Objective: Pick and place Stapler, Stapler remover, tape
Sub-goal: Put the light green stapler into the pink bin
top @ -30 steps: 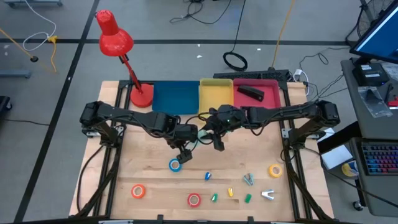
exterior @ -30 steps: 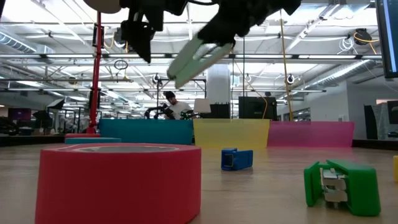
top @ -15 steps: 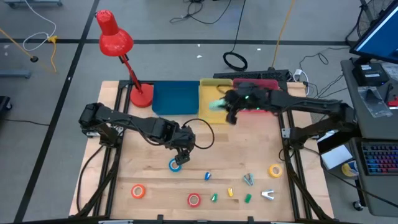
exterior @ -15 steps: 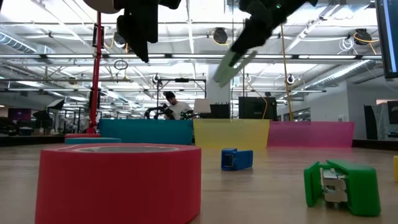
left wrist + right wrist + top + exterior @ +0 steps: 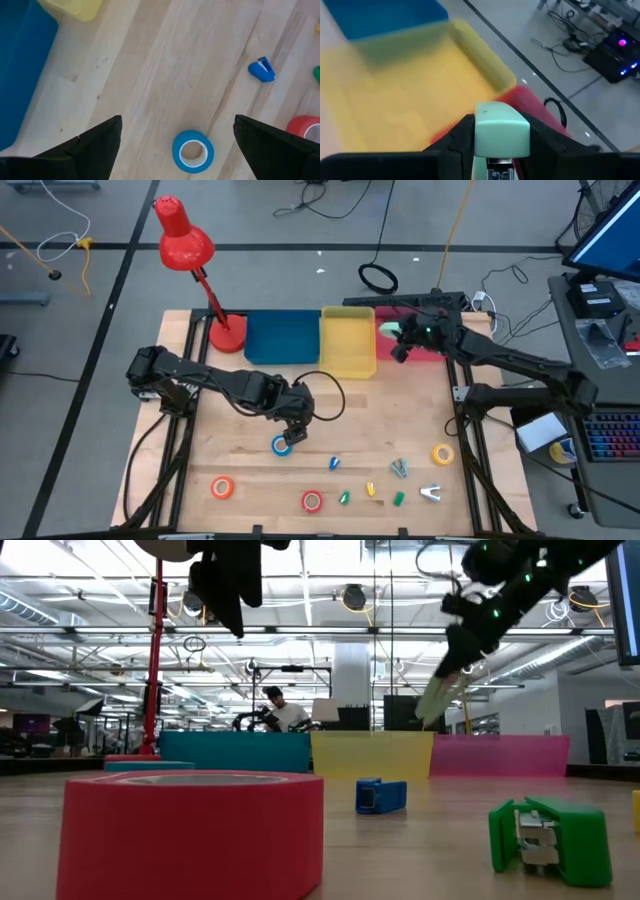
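In the right wrist view the pale green stapler (image 5: 501, 131) was cut off by the frame's edge, the yellow bin (image 5: 415, 95) behind it blurred. In the low view, the red tape roll (image 5: 190, 835) ran off frame, near edge unseen.

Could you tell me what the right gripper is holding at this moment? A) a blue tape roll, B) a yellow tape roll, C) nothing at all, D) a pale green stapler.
D: the right wrist view shows the pale green stapler clamped in the right gripper, over the red bin; the blue tape roll and the yellow one lie on the table.
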Controlling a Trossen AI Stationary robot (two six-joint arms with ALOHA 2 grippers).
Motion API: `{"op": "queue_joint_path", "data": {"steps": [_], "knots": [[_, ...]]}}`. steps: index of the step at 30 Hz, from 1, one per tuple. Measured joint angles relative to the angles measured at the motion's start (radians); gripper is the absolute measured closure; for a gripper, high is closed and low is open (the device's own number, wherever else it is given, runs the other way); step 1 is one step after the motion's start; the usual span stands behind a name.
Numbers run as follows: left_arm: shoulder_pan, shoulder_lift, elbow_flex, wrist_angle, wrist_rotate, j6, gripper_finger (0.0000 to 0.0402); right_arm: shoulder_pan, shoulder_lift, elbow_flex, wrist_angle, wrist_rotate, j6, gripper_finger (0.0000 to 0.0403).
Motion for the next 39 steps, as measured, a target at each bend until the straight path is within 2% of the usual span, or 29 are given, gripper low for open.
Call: {"op": "queue_joint_path", "data": {"steps": [8, 12, 24, 28, 39], "knots": [[-0.002, 0.0, 0.0, 0.0, 0.0, -0.043, 0.0023, -0.101, 0.022, -0.104, 0.177, -0.011, -0.067, 0.0287], [-0.002, 0.0, 0.0, 0.0, 0.001, -0.056, 0.0023, -0.143, 0.052, -0.114, 0.2, -0.085, -0.082, 0.0287], [-0.002, -0.001, 0.0, 0.052, 0.001, -0.068, 0.0023, -0.225, 0.182, -0.168, 0.356, -0.168, -0.099, 0.0287], [-0.002, -0.001, 0.0, 0.052, 0.001, -0.068, 0.0023, -0.246, 0.229, -0.169, 0.382, -0.238, -0.112, 0.0287], [-0.002, -0.001, 0.0, 0.053, 0.002, -0.071, 0.0023, -0.261, 0.343, -0.163, 0.431, -0.234, -0.114, 0.0287]]}}
